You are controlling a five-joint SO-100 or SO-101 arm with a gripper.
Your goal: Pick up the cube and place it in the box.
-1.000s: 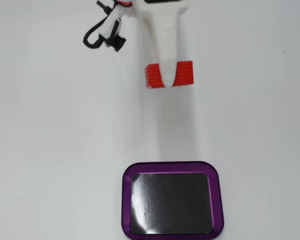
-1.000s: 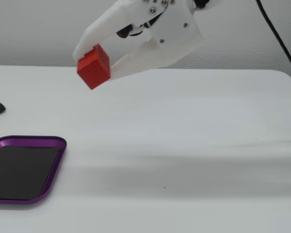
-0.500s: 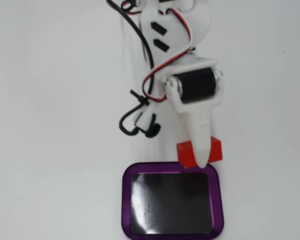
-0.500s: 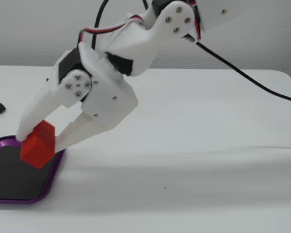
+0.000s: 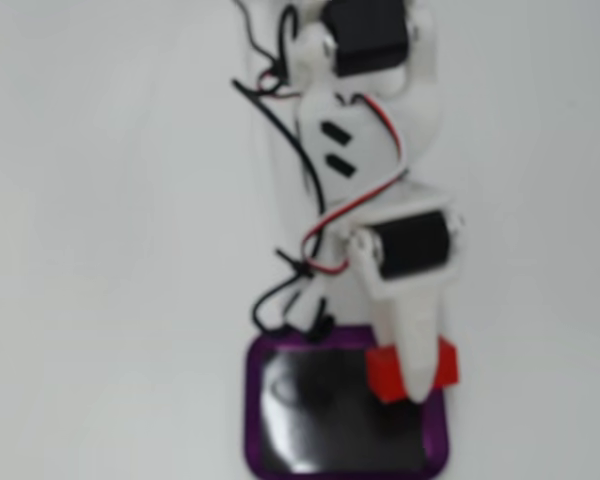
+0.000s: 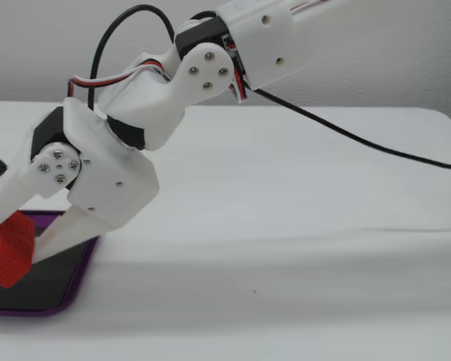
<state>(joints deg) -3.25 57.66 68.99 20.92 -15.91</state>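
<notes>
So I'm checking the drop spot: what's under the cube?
The cube, shut in the gripper, hangs over the box's right side. The black bottom shows beside it; the patch directly beneath is covered by cube and fingers.

The end effector (image 5: 417, 392) seemingly grips the cube (image 5: 412, 368) (red) over the box (image 5: 252, 400).

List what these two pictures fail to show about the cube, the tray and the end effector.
- Cube: the end effector covers its middle from above; the left edge clips it in the side fixed view.
- Box: bottom rim cut off from above; mostly out of frame from the side.
- Whether the cube touches the box floor: unclear.
- The view from above is blurred.
</notes>
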